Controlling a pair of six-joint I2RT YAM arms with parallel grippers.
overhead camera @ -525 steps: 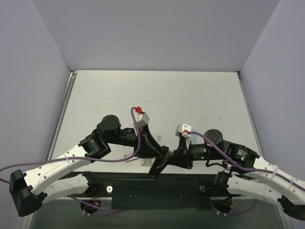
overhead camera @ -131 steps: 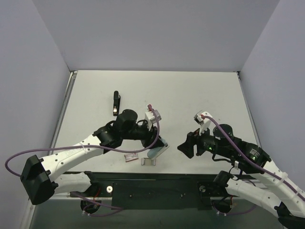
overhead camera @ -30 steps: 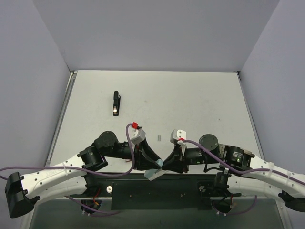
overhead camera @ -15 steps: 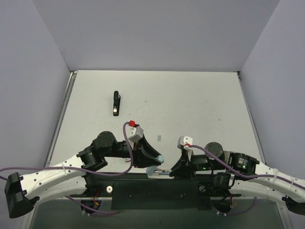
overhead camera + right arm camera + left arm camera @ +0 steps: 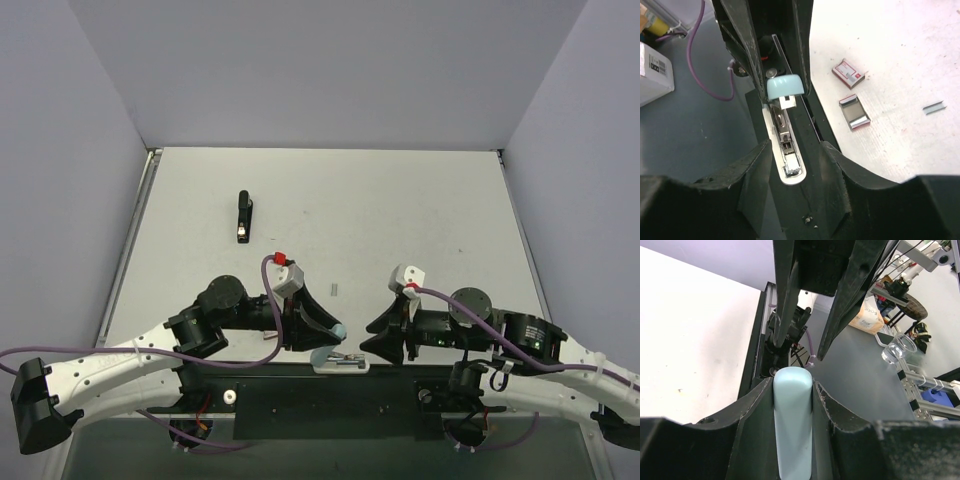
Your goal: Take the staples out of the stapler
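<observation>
The stapler (image 5: 243,216) lies on the far left of the table (image 5: 420,210), well apart from both claws. My left claw (image 5: 792,386) clamps the pale teal oblong piece (image 5: 792,440); my right claw (image 5: 794,145) stands partly open beside a pale base with a metal channel (image 5: 786,150), touching nothing. Caution: both parts are held above the table's near edge, so a slipped grip may drop them, and the close claws may collide.

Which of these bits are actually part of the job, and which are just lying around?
Job: black stapler, far left; pale teal piece in the left gripper; white metal-tracked base by it.
Lying about: red-and-white box; small metal tray; loose staple strip.
</observation>
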